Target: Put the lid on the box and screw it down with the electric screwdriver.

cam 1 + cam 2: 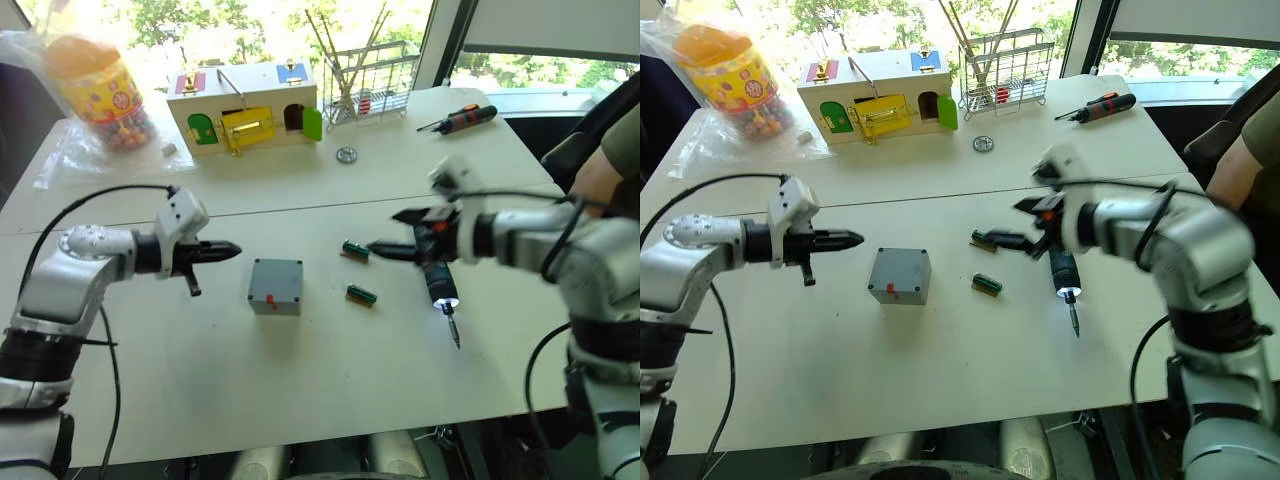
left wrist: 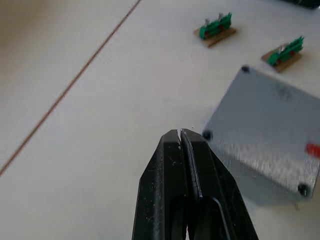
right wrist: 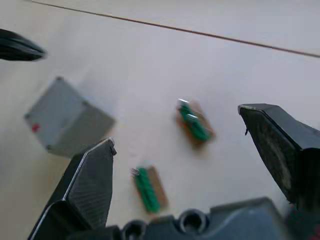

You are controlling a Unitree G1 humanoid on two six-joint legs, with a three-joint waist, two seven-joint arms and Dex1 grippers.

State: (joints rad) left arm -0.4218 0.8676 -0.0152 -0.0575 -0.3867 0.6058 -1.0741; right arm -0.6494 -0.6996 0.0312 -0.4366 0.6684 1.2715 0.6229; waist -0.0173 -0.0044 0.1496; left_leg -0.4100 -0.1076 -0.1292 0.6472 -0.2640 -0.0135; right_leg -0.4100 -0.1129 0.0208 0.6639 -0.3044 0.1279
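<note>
at the centre of the worktop (image 1: 300,400) the box (image 1: 275,287) sits with its lid (image 2: 267,132) already on. left claw (image 1: 228,250), pinched shut and empty, hovers at its 10 o'clock. right claw (image 1: 395,232), spread wide, hangs over the electric screwdriver (image 1: 440,285) lying at the box's 3 o'clock; by my reading, screwing remains.

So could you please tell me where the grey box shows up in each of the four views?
Left eye view: box, table centre.
Right eye view: box, table centre.
Left wrist view: box, beyond the shut fingers.
Right wrist view: box, past one finger.
Shared landmark: the two green parts beside it.
</note>
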